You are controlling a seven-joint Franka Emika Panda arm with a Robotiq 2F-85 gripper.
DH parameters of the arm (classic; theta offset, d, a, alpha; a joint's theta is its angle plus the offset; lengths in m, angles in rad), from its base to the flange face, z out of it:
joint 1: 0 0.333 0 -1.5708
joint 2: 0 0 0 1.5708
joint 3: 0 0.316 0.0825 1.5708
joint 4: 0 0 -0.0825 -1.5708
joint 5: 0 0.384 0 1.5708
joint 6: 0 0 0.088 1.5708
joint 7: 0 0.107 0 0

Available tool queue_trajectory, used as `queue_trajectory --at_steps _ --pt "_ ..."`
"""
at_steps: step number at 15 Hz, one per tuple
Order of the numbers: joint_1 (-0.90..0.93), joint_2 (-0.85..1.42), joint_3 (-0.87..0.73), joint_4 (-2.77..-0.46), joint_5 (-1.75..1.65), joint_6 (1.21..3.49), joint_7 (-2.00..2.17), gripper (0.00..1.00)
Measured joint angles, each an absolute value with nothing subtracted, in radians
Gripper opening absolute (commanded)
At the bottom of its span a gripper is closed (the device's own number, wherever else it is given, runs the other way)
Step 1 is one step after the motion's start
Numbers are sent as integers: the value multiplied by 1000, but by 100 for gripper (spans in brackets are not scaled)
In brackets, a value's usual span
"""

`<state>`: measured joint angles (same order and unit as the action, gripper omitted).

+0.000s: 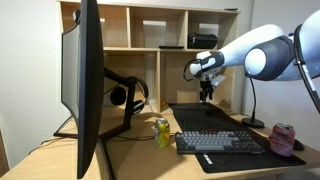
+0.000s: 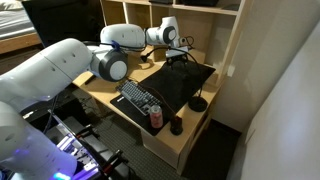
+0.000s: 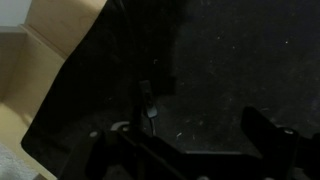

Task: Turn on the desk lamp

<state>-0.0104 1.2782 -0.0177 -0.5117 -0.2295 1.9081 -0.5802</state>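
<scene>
The desk lamp point(image 1: 250, 100) is a slim black stem rising from a round flat base at the right end of the desk. Its head is hidden behind my arm. Its base also shows in an exterior view point(image 2: 198, 104) near the desk's corner. My gripper point(image 1: 207, 95) hangs fingers-down above the back part of the black desk mat point(image 1: 205, 118), well apart from the lamp; it also shows in an exterior view point(image 2: 180, 57). In the dark wrist view the gripper point(image 3: 190, 140) has its two fingers wide apart over the mat, holding nothing.
A big monitor point(image 1: 85, 80) stands at one end. Black headphones point(image 1: 128, 93) hang on an angled stand. A yellow can point(image 1: 161, 131), a keyboard point(image 1: 220, 142) and a pink can point(image 1: 283, 138) sit along the front. Wooden shelves point(image 1: 150, 30) rise behind.
</scene>
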Motion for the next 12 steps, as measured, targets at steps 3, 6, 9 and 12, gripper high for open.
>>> queue_trajectory --at_steps 3,6,9,12 --pt "-8 1289 -26 -512 -250 1926 -569 100" --pt "-11 1340 -31 -510 -258 2062 -542 100" --pt "-12 1375 -31 -508 -257 2171 -533 100" --pt "-23 1378 -33 -506 -257 2206 -533 100"
